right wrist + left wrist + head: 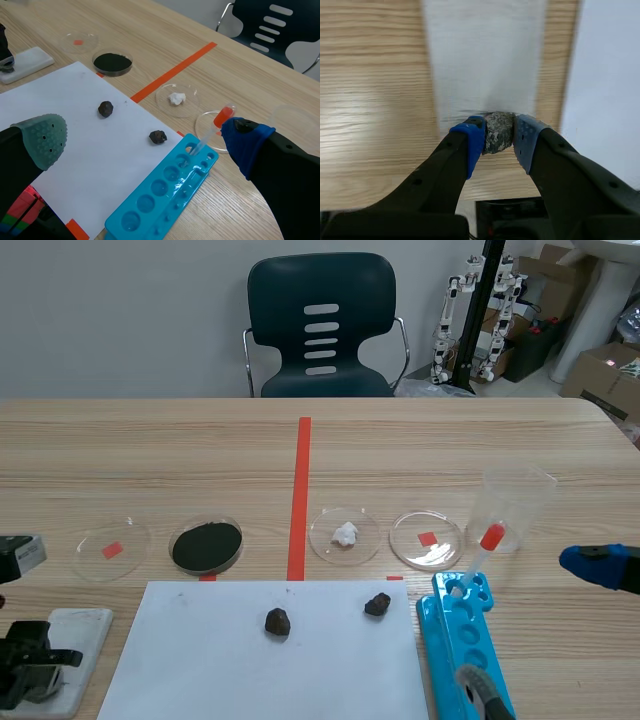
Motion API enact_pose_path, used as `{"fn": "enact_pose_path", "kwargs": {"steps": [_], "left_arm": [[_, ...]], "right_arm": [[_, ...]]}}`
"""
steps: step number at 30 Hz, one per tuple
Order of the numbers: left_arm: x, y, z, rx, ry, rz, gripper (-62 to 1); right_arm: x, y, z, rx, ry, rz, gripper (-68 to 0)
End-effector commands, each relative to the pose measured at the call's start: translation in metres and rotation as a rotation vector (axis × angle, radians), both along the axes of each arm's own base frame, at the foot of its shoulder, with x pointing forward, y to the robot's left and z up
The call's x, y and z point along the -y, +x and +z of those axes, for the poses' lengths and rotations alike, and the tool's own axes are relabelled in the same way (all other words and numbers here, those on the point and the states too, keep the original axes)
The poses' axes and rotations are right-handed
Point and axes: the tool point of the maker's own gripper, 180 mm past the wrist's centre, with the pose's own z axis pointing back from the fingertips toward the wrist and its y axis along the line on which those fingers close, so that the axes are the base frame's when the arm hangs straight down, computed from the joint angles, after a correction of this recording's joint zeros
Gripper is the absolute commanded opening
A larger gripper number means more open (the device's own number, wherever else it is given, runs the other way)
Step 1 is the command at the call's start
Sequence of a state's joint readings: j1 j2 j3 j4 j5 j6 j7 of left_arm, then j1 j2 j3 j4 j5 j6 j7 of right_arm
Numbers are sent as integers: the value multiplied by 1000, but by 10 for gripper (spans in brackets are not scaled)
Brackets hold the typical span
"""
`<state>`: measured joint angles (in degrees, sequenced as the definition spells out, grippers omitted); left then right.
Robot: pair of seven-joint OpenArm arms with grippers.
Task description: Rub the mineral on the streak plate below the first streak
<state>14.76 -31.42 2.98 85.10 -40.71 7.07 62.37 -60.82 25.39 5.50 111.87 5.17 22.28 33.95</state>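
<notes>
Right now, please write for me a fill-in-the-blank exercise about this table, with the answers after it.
The left gripper is shut on the mineral over a ___ streak plate.
On the paper sheet lie ___ dark rocks.
The right gripper is ___.
One petri dish holds ___ powder.
Answers: white; two; open; black.

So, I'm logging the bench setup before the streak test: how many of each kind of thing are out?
Petri dishes: 4
Mineral pieces: 3, one in the left claw
Streak plate: 1
Paper sheet: 1
Well tray: 1
Dropper: 1
Clear cup: 1
Total: 12
</notes>
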Motion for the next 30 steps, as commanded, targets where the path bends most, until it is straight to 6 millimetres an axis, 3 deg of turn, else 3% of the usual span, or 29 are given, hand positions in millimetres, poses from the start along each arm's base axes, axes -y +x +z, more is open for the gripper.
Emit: {"fn": "enact_pose_path", "kwargs": {"steps": [1, 5, 12, 16, 19, 23, 30], "left_arm": [[8, -4, -2, -10, -35, -12, -493], [8, -4, -2, -9, -31, -17, -493], [-39, -3, -1, -8, 211, 51, -493], [-42, -3, -1, -6, 229, 54, -493], [-39, -3, -1, -8, 213, 56, -493], [-9, -4, -2, -10, 52, 6, -493], [14, -2, 0, 4, -74, -19, -493]], "right_arm": [[-2, 2, 7, 22, 21, 0, -22], [-2, 2, 7, 22, 21, 0, -22], [-2, 2, 7, 22, 21, 0, -22], [-2, 2, 7, 22, 21, 0, -22], [-2, 2, 7, 22, 21, 0, -22], [-2, 2, 7, 22, 21, 0, -22], [-2, 2, 7, 22, 21, 0, -22]]}}
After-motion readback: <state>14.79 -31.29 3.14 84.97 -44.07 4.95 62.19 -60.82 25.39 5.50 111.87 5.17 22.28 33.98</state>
